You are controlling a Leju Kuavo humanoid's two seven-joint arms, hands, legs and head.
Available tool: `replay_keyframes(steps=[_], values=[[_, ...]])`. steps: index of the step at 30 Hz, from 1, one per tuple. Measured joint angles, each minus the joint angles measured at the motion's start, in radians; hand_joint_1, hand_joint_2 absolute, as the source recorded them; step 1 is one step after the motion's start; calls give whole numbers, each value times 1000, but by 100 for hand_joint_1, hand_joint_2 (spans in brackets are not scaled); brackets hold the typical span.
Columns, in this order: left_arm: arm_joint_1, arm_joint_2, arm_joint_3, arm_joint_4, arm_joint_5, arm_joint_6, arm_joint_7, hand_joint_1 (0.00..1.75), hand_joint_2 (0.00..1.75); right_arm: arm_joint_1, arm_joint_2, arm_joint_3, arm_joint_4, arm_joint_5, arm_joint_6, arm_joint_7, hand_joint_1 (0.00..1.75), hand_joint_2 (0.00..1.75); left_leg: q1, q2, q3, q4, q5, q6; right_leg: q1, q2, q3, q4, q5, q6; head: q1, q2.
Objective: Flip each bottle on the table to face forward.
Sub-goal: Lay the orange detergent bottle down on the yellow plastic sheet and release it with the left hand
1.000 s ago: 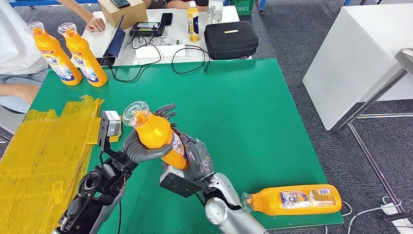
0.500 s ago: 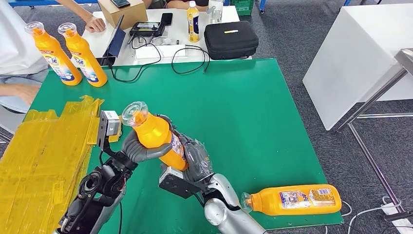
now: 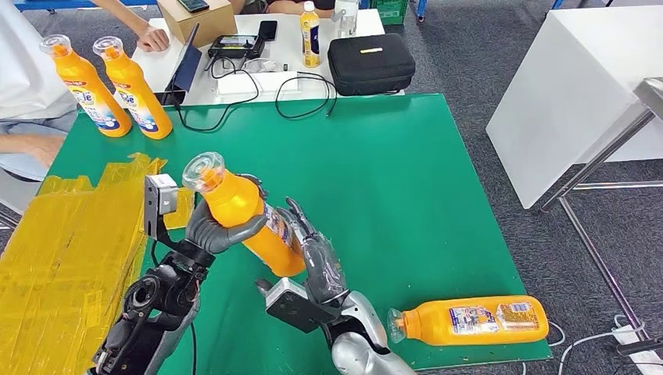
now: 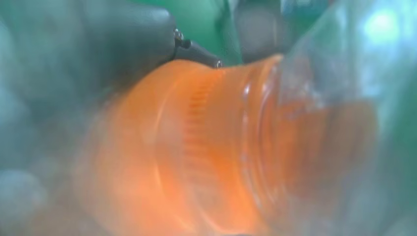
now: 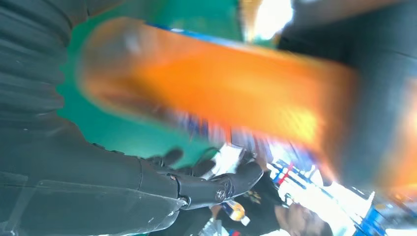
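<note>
An orange bottle (image 3: 252, 215) with a clear cap hangs tilted over the green table (image 3: 406, 180), cap toward the far left. My left hand (image 3: 221, 228) grips it around the upper body; its neck (image 4: 206, 147) looms blurred in the left wrist view. My right hand (image 3: 314, 254) stands just right of the bottle's lower part with fingers (image 5: 216, 184) spread, holding nothing; the bottle (image 5: 221, 93) passes beside it. A second orange bottle (image 3: 469, 320) lies on its side at the table's near right edge. Two more bottles (image 3: 86, 86) (image 3: 139, 92) stand upright at the far left corner.
Yellow crinkled sheets (image 3: 70, 250) cover the table's left side. Behind the green table a white desk (image 3: 234, 78) carries cables, a black case (image 3: 370, 62) and a small drink bottle (image 3: 310, 35). A person (image 3: 23, 86) sits at the far left. A white table (image 3: 578, 86) stands to the right.
My left hand has carried the bottle slightly to the left. My right hand has let go of the bottle's lower part and opened its fingers.
</note>
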Motion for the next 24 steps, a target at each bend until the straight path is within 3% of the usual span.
replay_keyframes(steps=[4,12,14,17,20,24], values=[[2,5,25,-10,-163,138,-28,175,175,59,-47,-36,-178,-51,29,-6,0,175,0,0,0,0,0,0,0,0,0,0,0,0,0,0],[2,16,43,-18,-303,217,-38,175,175,121,-100,-85,-364,-118,77,-28,0,175,0,0,0,0,0,0,0,0,0,0,0,0,0,0],[1,27,45,-21,-479,298,-30,175,175,146,-112,-108,-410,-166,110,-45,0,175,0,0,0,0,0,0,0,0,0,0,0,0,0,0],[-7,62,49,-20,-915,422,39,175,175,186,-126,-164,-483,-246,176,-61,0,175,0,0,0,0,0,0,0,0,0,0,0,0,0,0],[-39,129,51,15,-1307,422,107,175,175,204,-132,-229,-528,-318,234,-69,0,175,0,0,0,0,0,0,0,0,0,0,0,0,1,0],[-105,217,60,122,-1551,388,176,175,175,214,-134,-301,-552,-380,278,-68,0,175,1,2,1,0,0,-2,1,1,0,0,0,-1,1,0]])
